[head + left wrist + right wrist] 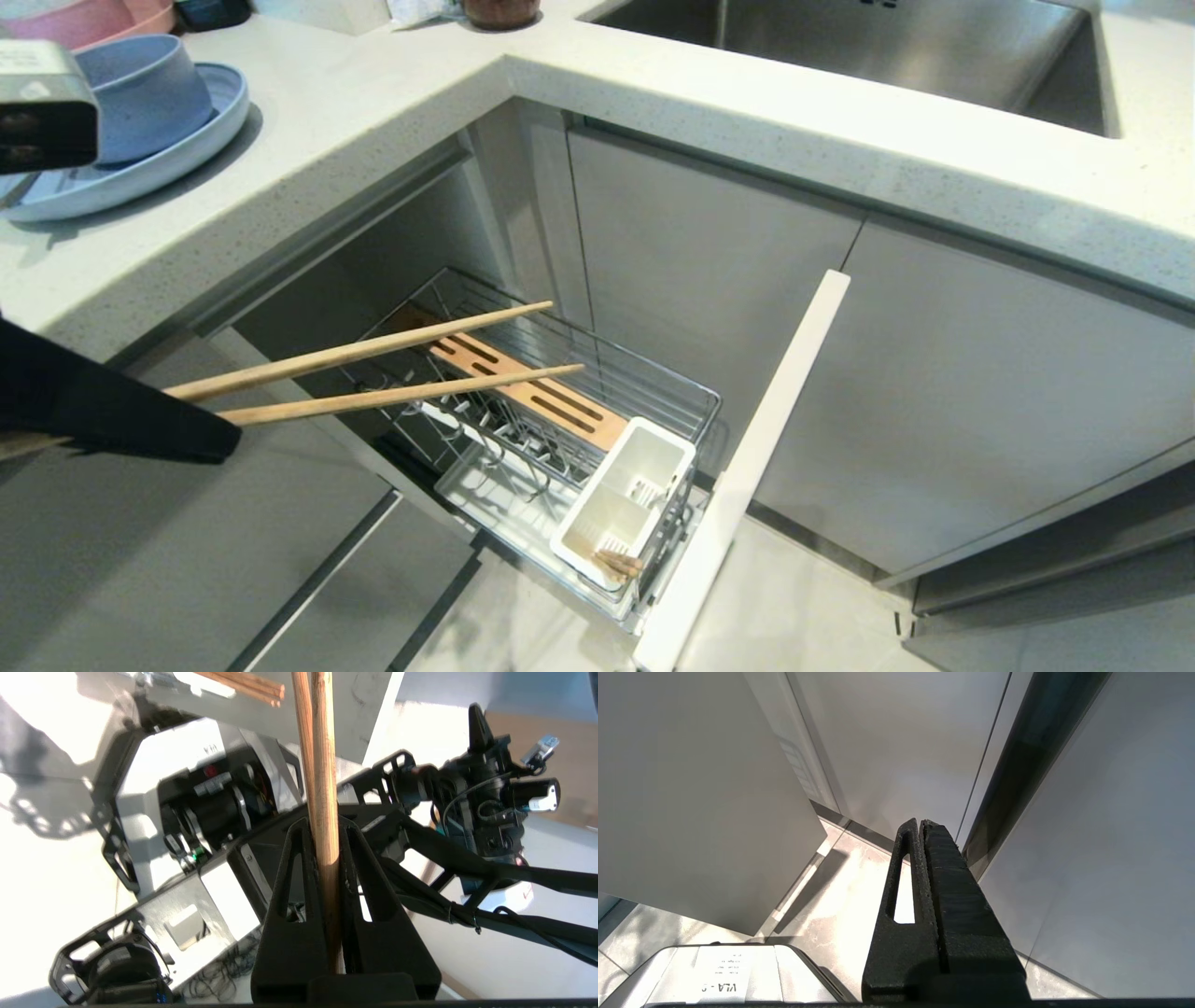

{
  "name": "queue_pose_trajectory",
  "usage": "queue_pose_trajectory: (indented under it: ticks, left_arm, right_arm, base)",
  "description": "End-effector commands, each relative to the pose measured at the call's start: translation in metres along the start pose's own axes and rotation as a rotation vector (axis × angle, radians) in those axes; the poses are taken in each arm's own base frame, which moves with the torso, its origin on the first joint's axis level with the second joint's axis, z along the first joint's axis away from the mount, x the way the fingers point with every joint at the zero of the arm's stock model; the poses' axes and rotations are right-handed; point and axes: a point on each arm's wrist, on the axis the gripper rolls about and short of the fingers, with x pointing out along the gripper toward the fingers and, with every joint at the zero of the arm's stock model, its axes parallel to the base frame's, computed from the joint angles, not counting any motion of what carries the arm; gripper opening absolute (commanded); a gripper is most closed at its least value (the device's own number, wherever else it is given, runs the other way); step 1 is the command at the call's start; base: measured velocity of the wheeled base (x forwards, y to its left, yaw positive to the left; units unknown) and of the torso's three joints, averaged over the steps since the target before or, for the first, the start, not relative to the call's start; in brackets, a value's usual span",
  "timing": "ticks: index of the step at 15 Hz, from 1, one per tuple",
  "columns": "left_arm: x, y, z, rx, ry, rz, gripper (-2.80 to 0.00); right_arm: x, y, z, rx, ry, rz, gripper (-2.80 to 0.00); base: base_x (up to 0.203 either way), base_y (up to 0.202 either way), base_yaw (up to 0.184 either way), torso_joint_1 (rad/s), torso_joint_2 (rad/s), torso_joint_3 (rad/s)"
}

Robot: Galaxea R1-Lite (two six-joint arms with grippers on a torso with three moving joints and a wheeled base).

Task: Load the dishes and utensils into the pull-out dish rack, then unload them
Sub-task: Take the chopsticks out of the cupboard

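At far left on the desk (pixel 373 121), pale blue bowl (pixel 149 93) sits in the pale blue plate (pixel 177 154). Left end effector (pixel 322 833) clamps the chopsticks (pixel 373 373) level above the pull-out dish rack (pixel 560 420). Loading or unloading, cannot tell; if loading, tips need tilting down into the white caddy (pixel 625 504). Right end effector (pixel 922 823) closed, empty, parked low by grey cabinets. Speckled white surface, steel sink (pixel 887 47) far right.

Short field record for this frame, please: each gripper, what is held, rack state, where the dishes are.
left gripper: shut on chopsticks, held over the rack
right gripper: shut, empty, parked low by cabinet fronts
pull-out dish rack: pulled out; no dishes in it
cutlery caddy: another pair of chopsticks inside
blue bowl: sits on blue plate, on counter
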Motion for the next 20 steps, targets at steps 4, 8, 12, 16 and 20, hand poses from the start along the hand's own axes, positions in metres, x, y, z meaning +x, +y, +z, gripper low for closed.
queue_pose_trajectory:
  ticks: [4, 8, 12, 16, 20]
  left_arm:
    - [-0.024, -0.001, -0.014, 0.023, -0.117, 0.030, -2.80]
    - [-0.039, -0.002, -0.021, 0.038, -0.208, 0.029, -2.80]
    - [-0.048, -0.002, -0.024, 0.038, -0.279, 0.044, -2.80]
    - [-0.047, -0.001, -0.023, 0.032, -0.280, 0.051, -2.80]
    - [-0.054, 0.000, -0.024, 0.019, -0.353, 0.083, -2.80]
  right_arm:
    - [0.000, 0.000, 0.000, 0.000, -0.003, 0.000, -2.80]
    - [0.000, 0.000, 0.000, 0.000, -0.003, 0.000, -2.80]
    - [0.000, 0.000, 0.000, 0.000, -0.003, 0.000, -2.80]
    - [0.000, 0.000, 0.000, 0.000, -0.003, 0.000, -2.80]
    - [0.000, 0.000, 0.000, 0.000, -0.003, 0.000, -2.80]
  base:
    - [0.000, 0.000, 0.000, 0.000, 0.00, 0.000]
    - [0.000, 0.000, 0.000, 0.000, 0.00, 0.000]
    - [0.000, 0.000, 0.000, 0.000, 0.00, 0.000]
    - [0.000, 0.000, 0.000, 0.000, 0.00, 0.000]
    - [0.000, 0.000, 0.000, 0.000, 0.00, 0.000]
